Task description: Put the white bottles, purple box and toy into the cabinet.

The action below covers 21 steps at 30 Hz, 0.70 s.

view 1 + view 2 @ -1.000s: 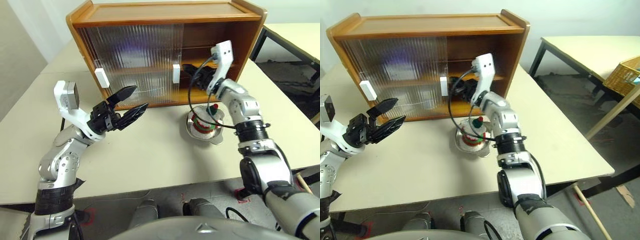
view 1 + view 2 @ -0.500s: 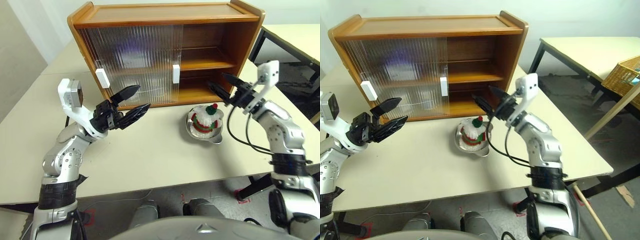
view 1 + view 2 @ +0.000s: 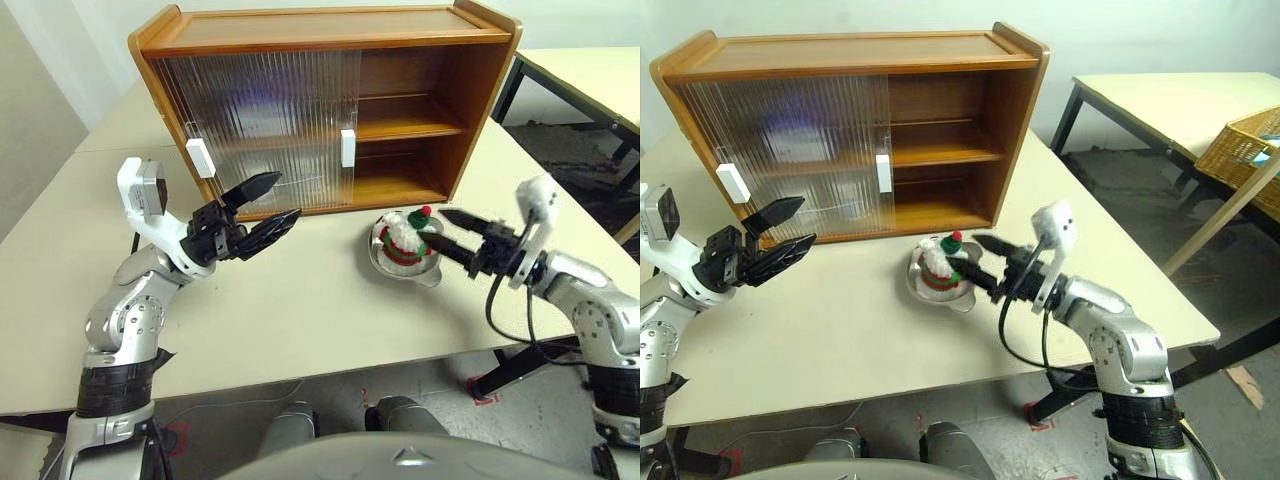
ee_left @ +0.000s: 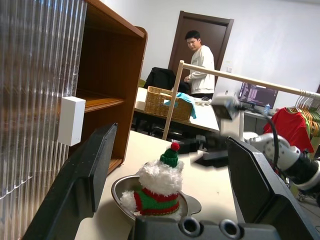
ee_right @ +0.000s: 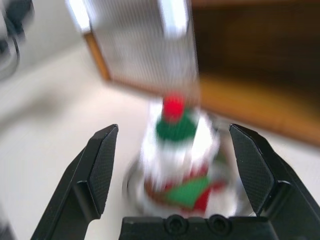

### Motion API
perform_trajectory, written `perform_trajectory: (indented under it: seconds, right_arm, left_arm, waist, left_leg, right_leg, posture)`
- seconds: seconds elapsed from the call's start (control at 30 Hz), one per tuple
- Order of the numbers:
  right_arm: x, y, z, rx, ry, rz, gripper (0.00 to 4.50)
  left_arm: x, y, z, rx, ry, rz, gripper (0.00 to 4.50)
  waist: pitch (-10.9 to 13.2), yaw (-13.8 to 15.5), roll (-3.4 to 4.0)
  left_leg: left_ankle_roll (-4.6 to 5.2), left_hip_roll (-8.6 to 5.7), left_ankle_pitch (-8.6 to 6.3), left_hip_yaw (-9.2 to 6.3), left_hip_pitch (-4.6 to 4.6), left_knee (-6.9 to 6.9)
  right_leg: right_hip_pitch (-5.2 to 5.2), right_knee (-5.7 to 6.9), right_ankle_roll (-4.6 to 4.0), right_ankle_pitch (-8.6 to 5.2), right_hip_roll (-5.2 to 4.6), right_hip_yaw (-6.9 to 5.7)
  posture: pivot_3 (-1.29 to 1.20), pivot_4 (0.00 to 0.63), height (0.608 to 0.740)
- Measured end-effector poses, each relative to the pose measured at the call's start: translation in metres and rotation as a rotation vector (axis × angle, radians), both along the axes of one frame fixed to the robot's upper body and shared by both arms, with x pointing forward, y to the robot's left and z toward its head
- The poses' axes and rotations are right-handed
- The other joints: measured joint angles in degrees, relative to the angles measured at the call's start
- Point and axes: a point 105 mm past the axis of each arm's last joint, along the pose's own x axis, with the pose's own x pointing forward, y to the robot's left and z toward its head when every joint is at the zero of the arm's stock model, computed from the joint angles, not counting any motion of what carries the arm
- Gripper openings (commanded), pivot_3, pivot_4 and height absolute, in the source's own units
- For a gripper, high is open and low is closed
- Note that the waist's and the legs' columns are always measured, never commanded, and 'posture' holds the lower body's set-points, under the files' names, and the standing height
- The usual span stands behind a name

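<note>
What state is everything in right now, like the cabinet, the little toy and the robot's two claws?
cabinet: right half open, sliding doors on the left half.
toy: upright in the steel bowl, outside the cabinet.
left gripper: open, empty.
right gripper: open, empty, pointing at the toy.

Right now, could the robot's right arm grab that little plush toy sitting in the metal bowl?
Probably yes. The right gripper is open and aimed at the toy in the steel bowl, with nothing between them.
</note>
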Motion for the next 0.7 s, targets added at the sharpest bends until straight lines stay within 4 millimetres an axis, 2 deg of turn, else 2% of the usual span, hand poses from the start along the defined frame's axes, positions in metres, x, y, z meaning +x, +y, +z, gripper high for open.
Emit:
perform_trajectory:
  seconds: [0.53,0.7]
  right_arm:
    - [0.013,0.017,-0.015,-0.004,0.009,0.015,4.45]
    - [0.016,0.014,-0.028,-0.012,0.033,-0.006,4.45]
  left_arm:
    - [0.0,0.004,0.0,0.004,0.014,0.03,4.5]
    - [0.0,0.005,0.002,0.008,0.006,0.033,4.5]
  waist:
    - [0.0,0.74,-0.01]
    - [0.0,1.03,0.0]
  left_leg:
    - [-0.07,0.01,-0.04,-0.02,-0.02,-0.11]
    - [-0.09,0.01,-0.05,-0.02,-0.04,-0.11]
  right_leg:
    - [-0.03,-0.04,0.02,-0.12,-0.02,0.0]
    - [-0.04,-0.05,0.02,-0.13,-0.03,0.0]
  posture:
    - [-0.04,0.03,0.74]
    - [-0.04,0.03,0.74]
